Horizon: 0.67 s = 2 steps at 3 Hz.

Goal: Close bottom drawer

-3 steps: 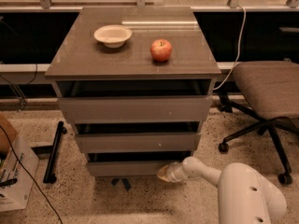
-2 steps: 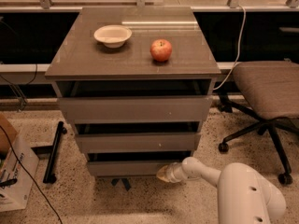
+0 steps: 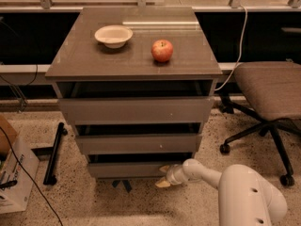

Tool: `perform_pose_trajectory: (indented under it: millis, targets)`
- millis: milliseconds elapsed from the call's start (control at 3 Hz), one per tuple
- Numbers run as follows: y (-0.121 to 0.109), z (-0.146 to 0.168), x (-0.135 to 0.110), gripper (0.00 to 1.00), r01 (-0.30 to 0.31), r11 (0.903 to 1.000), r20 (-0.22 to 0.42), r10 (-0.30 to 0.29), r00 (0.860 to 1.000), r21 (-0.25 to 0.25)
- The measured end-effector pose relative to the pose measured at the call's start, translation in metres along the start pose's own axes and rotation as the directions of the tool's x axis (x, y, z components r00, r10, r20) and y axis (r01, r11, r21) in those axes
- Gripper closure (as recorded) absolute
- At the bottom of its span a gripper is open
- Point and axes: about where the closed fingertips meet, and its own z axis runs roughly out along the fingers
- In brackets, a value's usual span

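Where the cabinet (image 3: 70, 65) stands against the far window ledge, the terrazzo floor (image 3: 94, 201) to its left carries a cardboard box (image 3: 9, 173), a thin dark cable (image 3: 28, 182) and a black bar (image 3: 53, 154) lying near the cabinet's left foot. On the cabinet top rest a pale bowl (image 3: 113, 35), left of centre, and a red apple (image 3: 162, 50) just right of it, the two apart. Below, three drawer fronts step inward from top to bottom, each with a dark gap above it. The bottom drawer (image 3: 127, 169) is the lowest and narrowest, just above the floor, and stands slightly out. The gripper (image 3: 163, 175) lies at the right end of that drawer front, touching or just beside it; its fingers are spread apart. The white arm (image 3: 202, 172) runs right to the robot body (image 3: 251, 197) at the near right. Further right stands an office chair (image 3: 270, 88), with a white cord (image 3: 240, 41) hanging behind it. Compared with a second ago, the gripper has opened wide; the drawer gap and all other things show no clear shift. Nothing lies between gripper and drawer. Open floor spreads near and left of the arm; the chair base (image 3: 254, 131) bounds the right.
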Motion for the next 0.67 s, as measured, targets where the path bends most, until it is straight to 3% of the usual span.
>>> perform_pose_trajectory:
  millis: [333,667]
  targets:
    - [0.0016,0.0014,-0.0002,0.00,0.000,1.0000,0.000,0.000,1.000,-0.003]
    - [0.0017,0.0015,-0.0002,0.00,0.000,1.0000,0.000,0.000,1.000,-0.003]
